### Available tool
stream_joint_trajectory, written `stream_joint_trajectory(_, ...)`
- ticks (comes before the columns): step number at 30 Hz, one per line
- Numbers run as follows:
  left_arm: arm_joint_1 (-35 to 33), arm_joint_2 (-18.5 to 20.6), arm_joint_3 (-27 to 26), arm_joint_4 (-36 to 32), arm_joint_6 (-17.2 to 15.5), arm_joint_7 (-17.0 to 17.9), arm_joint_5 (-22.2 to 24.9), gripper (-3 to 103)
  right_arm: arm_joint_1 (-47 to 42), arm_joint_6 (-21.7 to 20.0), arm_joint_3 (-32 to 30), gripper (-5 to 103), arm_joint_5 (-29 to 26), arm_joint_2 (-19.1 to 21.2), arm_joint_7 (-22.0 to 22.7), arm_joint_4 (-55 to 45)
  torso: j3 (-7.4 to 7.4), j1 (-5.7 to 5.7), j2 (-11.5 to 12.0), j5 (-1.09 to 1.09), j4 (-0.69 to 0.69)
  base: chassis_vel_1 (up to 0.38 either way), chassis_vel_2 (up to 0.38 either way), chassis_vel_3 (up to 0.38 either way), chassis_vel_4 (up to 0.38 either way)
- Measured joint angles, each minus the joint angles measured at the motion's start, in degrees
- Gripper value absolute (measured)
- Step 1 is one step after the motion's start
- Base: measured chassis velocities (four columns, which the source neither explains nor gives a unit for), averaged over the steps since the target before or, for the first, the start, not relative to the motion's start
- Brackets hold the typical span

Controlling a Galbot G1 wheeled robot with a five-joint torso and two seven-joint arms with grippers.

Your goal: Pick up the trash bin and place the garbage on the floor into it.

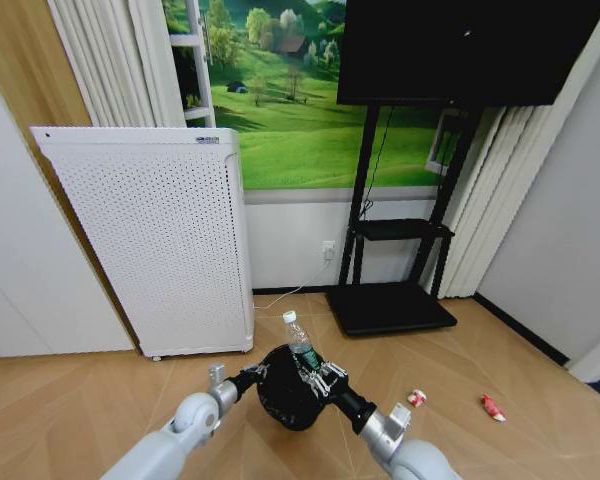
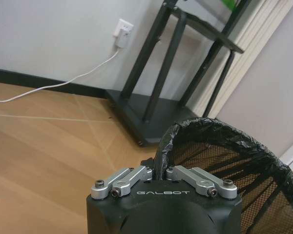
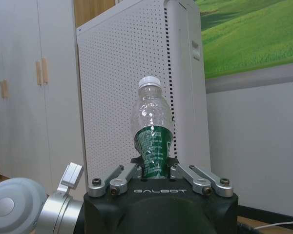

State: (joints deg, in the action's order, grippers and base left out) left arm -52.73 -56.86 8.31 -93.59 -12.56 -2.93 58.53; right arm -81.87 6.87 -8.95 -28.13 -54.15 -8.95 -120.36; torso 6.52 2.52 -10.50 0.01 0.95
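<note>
Right pincer [image 3: 154, 168] grips upright bottle [image 3: 152, 129], cap upward, over bin [image 1: 285, 390].

The trash bin [image 2: 224, 156] is black mesh with a crinkled glossy liner; the bottle [image 3: 152, 131] is clear plastic; the floor [image 1: 540, 370] is smooth wood.

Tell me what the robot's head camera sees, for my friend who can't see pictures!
The left gripper holds a black trash bin by its rim while the right gripper holds a clear plastic bottle upright above it. A wrapper wad and a red packet lie on the wooden floor.
</note>
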Motion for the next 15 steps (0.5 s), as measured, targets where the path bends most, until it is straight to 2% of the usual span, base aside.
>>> stream_joint_trajectory(5, -0.30, 0.23, 0.15, -1.66, -0.09, -0.28, 0.78, 6, -0.89, 0.90, 0.28, 21, 1.90, -0.87, -0.88, 2.36, 0.00, 0.00, 0.00, 0.00, -0.01, 0.000, 0.000, 0.000, 0.000)
stream_joint_trajectory(6, -0.66, 0.71, 0.08, -2.11, -0.14, -0.53, 0.77, 6, -1.14, 0.93, 0.65, 18, 2.43, -1.15, -0.96, 2.86, 0.00, 0.00, 0.00, 0.00, -0.02, 0.000, 0.000, 0.000, 0.000)
stream_joint_trajectory(8, -1.00, 1.10, -0.09, -2.37, -0.17, -0.80, 0.60, 6, -1.29, 0.92, 1.15, 20, 2.93, -1.47, -0.96, 3.35, 0.00, 0.00, 0.00, -0.01, -0.02, 0.000, 0.000, 0.000, 0.000)
stream_joint_trajectory(11, -1.82, 1.35, -0.75, -3.07, -0.19, -0.99, 0.31, 6, -1.21, 0.78, 2.05, 31, 4.49, -2.18, -0.18, 4.14, 0.00, 0.00, 0.00, 0.00, -0.02, 0.000, 0.000, 0.000, 0.000)
stream_joint_trajectory(12, -2.52, 1.36, -1.28, -3.64, -0.27, -1.01, 0.29, 6, -1.05, 0.77, 2.25, 42, 5.26, -2.76, 0.34, 4.20, 0.00, 0.00, 0.00, -0.01, -0.02, 0.000, 0.000, 0.000, 0.000)
stream_joint_trajectory(15, -3.67, 1.68, -2.27, -4.56, -0.40, -1.07, 0.29, 6, -0.90, 0.76, 2.63, 47, 5.37, -3.29, 1.86, 3.97, 0.00, -0.01, 0.00, -0.01, -0.02, 0.000, 0.000, 0.000, 0.000)
